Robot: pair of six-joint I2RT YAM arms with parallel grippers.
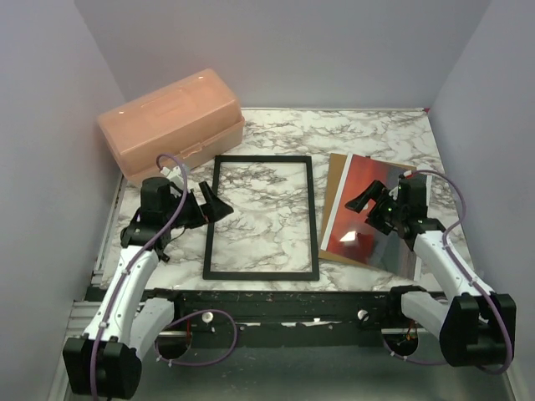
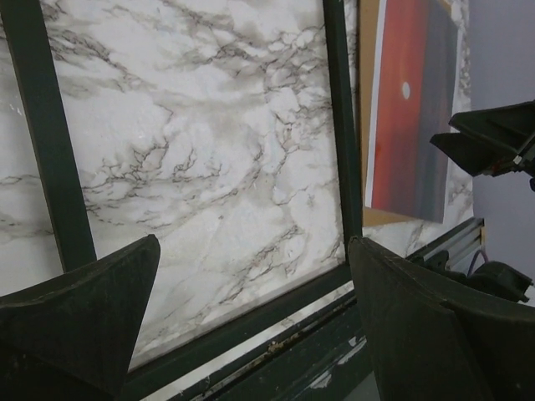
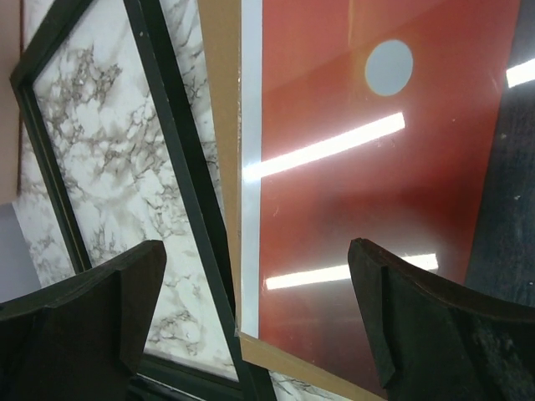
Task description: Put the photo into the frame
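Toolbox (image 1: 171, 125), salmon-pink plastic, lid shut, sits at the far left of the marble-patterned table (image 1: 376, 134).

Left gripper (image 1: 211, 205) is in front of it, at the upper part of the frame's left bar. Its fingers are spread with nothing between them. The left wrist view shows both fingertips low in the picture and marble, frame bars, the photo on its board and the right gripper beyond them (image 2: 251, 334). Whether a fingertip touches the bar cannot be told.

The frame (image 1: 261, 273) lies flat at table centre, black face up, and the marble shows through its opening. All four bars are visible from above; each wrist view cuts it off.

Just right of the frame is a brown backing board (image 1: 334, 188), slightly skewed. Only strips along its left, near and far edges show. Whether its near corner touches the frame bar (image 3: 175, 167) is unclear.

The photo (image 1: 374, 177) lies picture-side up on that board, outside the frame: red-orange field, white sun, white border on the left. Part of its right side is hidden under the right arm. Glare streaks wash out part of the print (image 3: 359, 167).

Right gripper (image 1: 365, 200) is over the photo, fingers parted and holding nothing (image 3: 255, 326). It is clear above the print.
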